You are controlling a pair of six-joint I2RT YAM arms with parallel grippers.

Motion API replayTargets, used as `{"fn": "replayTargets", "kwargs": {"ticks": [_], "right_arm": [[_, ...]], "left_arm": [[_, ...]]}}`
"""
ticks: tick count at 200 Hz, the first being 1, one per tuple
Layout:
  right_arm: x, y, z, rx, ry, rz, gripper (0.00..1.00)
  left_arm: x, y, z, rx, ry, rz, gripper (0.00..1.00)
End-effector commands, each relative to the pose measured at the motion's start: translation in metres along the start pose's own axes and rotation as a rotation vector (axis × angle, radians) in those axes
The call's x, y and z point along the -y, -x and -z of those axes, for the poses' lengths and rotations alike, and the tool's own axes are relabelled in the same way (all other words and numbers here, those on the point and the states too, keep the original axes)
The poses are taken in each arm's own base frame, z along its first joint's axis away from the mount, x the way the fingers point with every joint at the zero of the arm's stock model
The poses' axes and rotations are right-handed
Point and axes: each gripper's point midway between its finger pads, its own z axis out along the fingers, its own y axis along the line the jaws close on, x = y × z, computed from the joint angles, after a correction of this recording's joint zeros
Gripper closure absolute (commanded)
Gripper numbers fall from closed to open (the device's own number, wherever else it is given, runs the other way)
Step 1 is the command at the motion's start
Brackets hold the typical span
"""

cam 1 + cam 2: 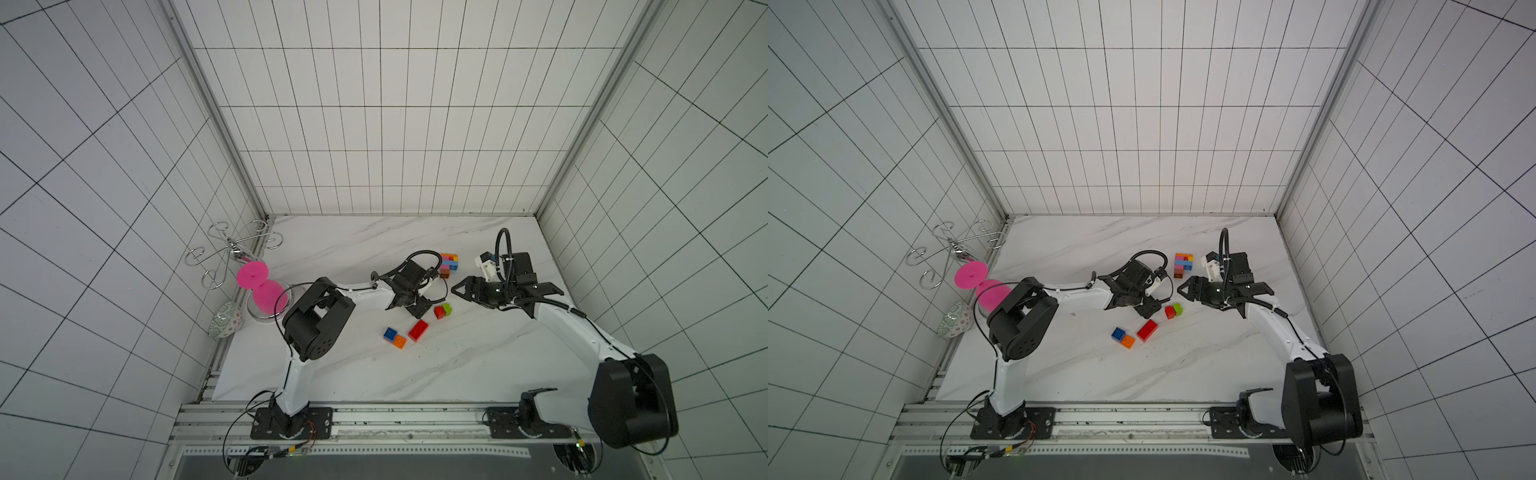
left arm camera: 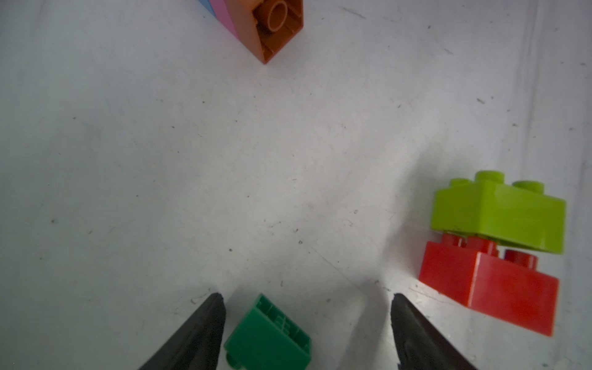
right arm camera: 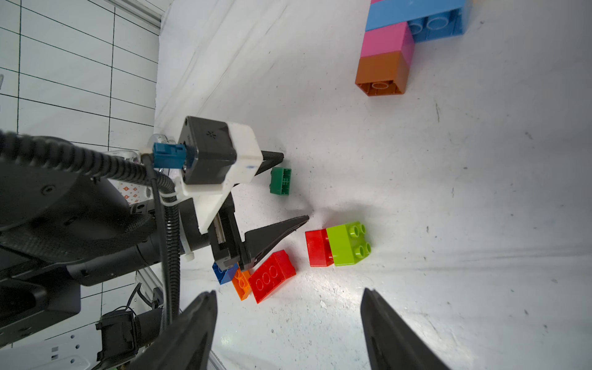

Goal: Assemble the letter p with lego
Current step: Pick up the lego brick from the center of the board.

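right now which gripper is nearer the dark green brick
Left. The left gripper has the dark green brick between its open jaws; the right gripper sits apart from it, open and empty.

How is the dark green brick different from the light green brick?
The dark green brick is deep green, the light green brick lime. The dark one lies alone; the light one is stuck to a red brick. The dark one sits between the left tool's open fingers; the light one lies outside them. Both are tipped on their sides.
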Motion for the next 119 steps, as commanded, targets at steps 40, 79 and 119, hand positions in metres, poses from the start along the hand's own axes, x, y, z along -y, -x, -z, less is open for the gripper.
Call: {"fn": "replayTargets", "kwargs": {"ticks": [40, 79, 119], "right_arm": [[0.003, -0.006, -0.002, -0.012, 0.014, -0.005, 0.26], [0.005, -0.006, -0.003, -0.013, 0.01, -0.009, 0.27], [0.005, -0.006, -0.004, -0.017, 0.012, -0.011, 0.27]], "left_arm": [[0.009, -0.038, 0.007, -0.112, 0.0, -0.002, 0.28], [0.025, -0.044, 0.013, -0.11, -0.008, -0.013, 0.28], [0.023, -0.036, 0.018, -0.081, 0.029, -0.009, 0.29]]}}
